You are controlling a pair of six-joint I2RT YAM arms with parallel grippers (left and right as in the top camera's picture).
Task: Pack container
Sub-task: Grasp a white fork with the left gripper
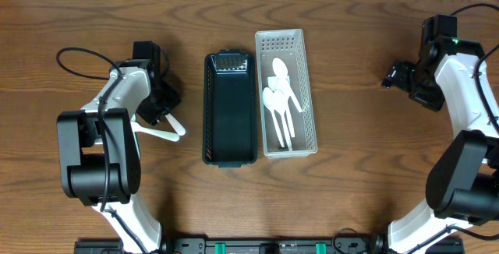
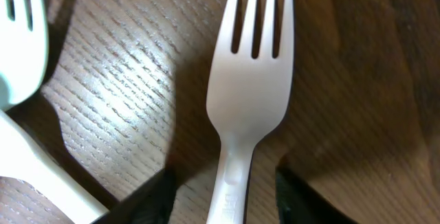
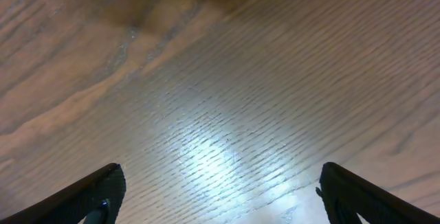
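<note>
Overhead, we record a wooden surface (image 1: 366,176) bearing a black container (image 1: 230,114) at centre, with a white perforated tray (image 1: 306,90) of spoons (image 1: 279,102) just beside it. We find the right hand (image 3: 220,200) spread wide over bare wood. The left hand (image 1: 160,114) straddles a white plastic fork (image 2: 251,93), fingers parted just clear of its handle.

Long dark container (image 1: 230,114), rectangular, open-topped, lengthwise up the middle, nothing visible inside. Just right of it and parallel, almost touching: white perforated tray (image 1: 282,45) of similar length, several white plastic spoons (image 1: 278,102) loosely piled inside. Left of it, apart: two white plastic forks (image 1: 160,132) and a third utensil lying flat, crossing.
</note>
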